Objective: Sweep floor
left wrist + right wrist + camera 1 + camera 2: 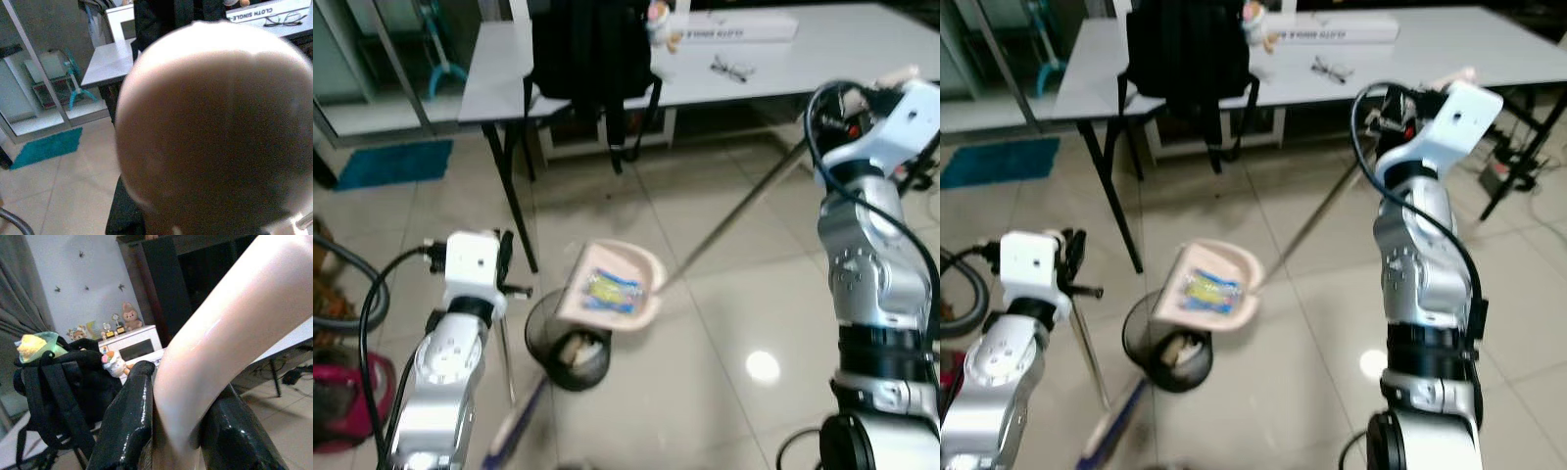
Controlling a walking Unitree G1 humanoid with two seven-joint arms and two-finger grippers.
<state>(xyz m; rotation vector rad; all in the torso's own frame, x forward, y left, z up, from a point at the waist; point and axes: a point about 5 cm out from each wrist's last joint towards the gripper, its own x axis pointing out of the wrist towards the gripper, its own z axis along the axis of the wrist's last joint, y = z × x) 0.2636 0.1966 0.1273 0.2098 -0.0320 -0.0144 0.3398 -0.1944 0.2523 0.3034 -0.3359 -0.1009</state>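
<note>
A pink dustpan (612, 284) hangs tilted over a black mesh bin (570, 348), with a blue and yellow wrapper (612, 291) lying in it. Its long thin handle (734, 220) runs up to my right gripper (178, 431), which is raised at the right and shut on the handle's pink end. My left gripper (504, 259), low at the left beside the bin, is shut on the thin broom handle (507, 357). The broom head (514, 426) rests on the tiles below. A pink rounded shape (210, 127) blocks most of the left wrist view.
A grey table (822, 69) stands ahead, carrying a black backpack (592, 49), a pair of glasses (732, 69) and a white box (734, 29). Its black leg (509, 196) comes down near the bin. A blue mat (396, 162) lies at the far left.
</note>
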